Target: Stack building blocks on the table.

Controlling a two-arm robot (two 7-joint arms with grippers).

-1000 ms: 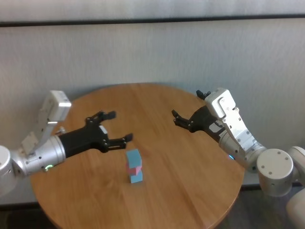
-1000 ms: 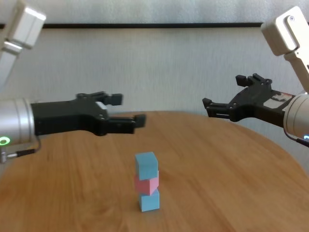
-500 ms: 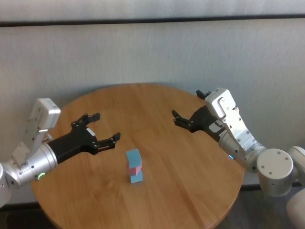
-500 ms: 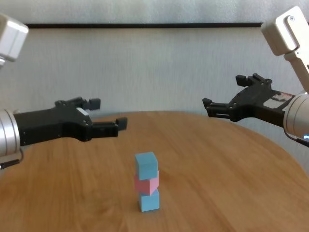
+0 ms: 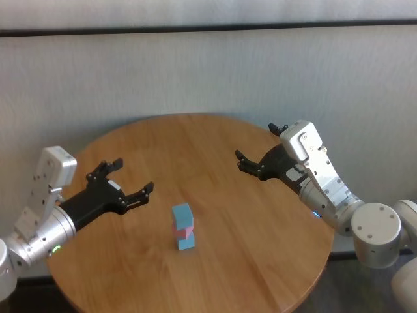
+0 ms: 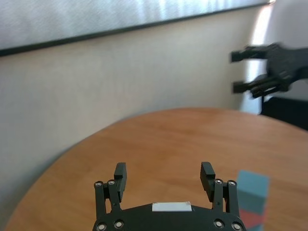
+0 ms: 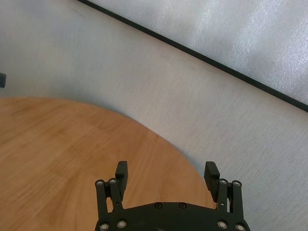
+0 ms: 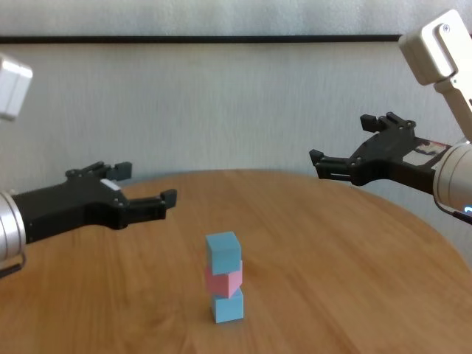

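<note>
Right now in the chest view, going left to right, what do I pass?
Left tool, open and hovering over the table → stack of building blocks, blue on pink on blue → right tool, open and hovering near the table's far right edge.

A three-block tower (image 5: pixel 184 227) stands alone mid-table (image 5: pixel 260 261), bare wood open on every side; the left gripper (image 5: pixel 125 177) and right gripper (image 5: pixel 258 149), fingers spread, hang well apart from it, leaving a wide lane between them
</note>
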